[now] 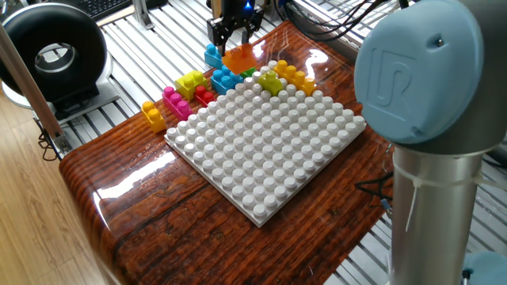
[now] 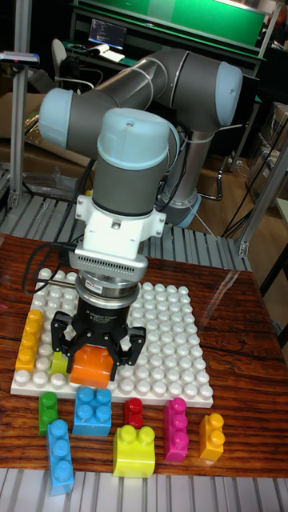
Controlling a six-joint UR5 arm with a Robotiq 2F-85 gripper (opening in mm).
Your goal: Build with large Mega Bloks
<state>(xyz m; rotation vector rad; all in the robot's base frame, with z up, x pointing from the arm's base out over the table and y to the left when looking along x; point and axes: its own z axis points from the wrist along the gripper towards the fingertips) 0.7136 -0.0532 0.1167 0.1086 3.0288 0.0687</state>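
Note:
My gripper (image 2: 96, 354) is shut on an orange Mega Blok (image 2: 90, 366), held at the edge of the white baseplate (image 2: 172, 336); the fixed view shows the same gripper (image 1: 236, 38) and orange brick (image 1: 241, 57). A long yellow brick (image 2: 30, 340) and a lime brick (image 2: 58, 362) sit on the plate's corner beside it. Loose on the table lie a green brick (image 2: 48, 412), a blue square brick (image 2: 94, 410), a long blue brick (image 2: 58, 466), a red brick (image 2: 134, 413), a yellow brick (image 2: 134, 450), a magenta brick (image 2: 175, 429) and a small orange brick (image 2: 212, 436).
The wooden table (image 1: 158, 222) ends in rounded edges, with slatted metal around it. A black round device (image 1: 54, 54) stands off the table to the left. The arm's grey-blue elbow (image 1: 420, 75) fills the right foreground.

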